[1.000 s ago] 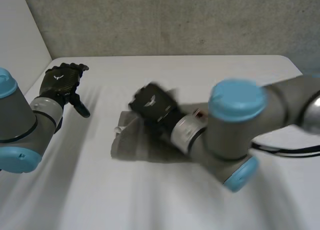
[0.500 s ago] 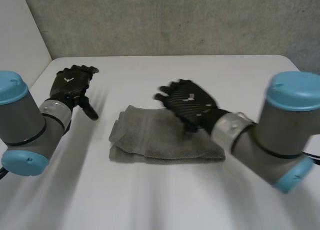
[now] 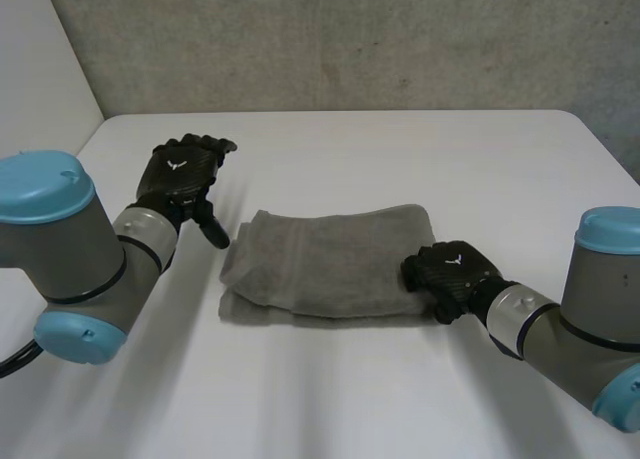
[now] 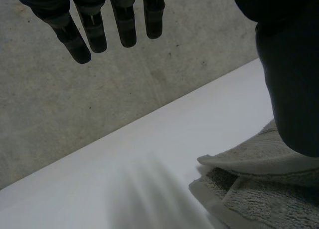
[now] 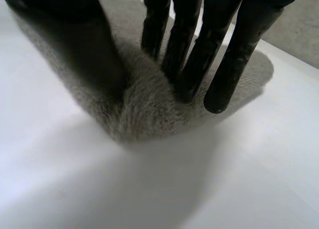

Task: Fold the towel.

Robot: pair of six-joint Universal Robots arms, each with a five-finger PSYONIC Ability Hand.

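Note:
A grey towel (image 3: pixel 330 259) lies folded in a long band in the middle of the white table (image 3: pixel 400 149). My right hand (image 3: pixel 450 274) sits at the towel's near right corner. In the right wrist view its fingers (image 5: pixel 187 49) and thumb come down on the towel (image 5: pixel 144 114) and pinch the pile between them. My left hand (image 3: pixel 180 174) hovers off the towel's left end, fingers (image 4: pixel 124 24) straight and spread, holding nothing. Beside its thumb lies the towel's layered left end (image 4: pixel 254 199).
A grey wall (image 3: pixel 350 39) runs behind the table's far edge. Bare white table lies on every side of the towel, widest at the front and the far right.
My right hand let go over the towel's left part, swept right across it and dropped to the near right corner, closing there. The towel now lies flat. My left hand drifted toward the towel.

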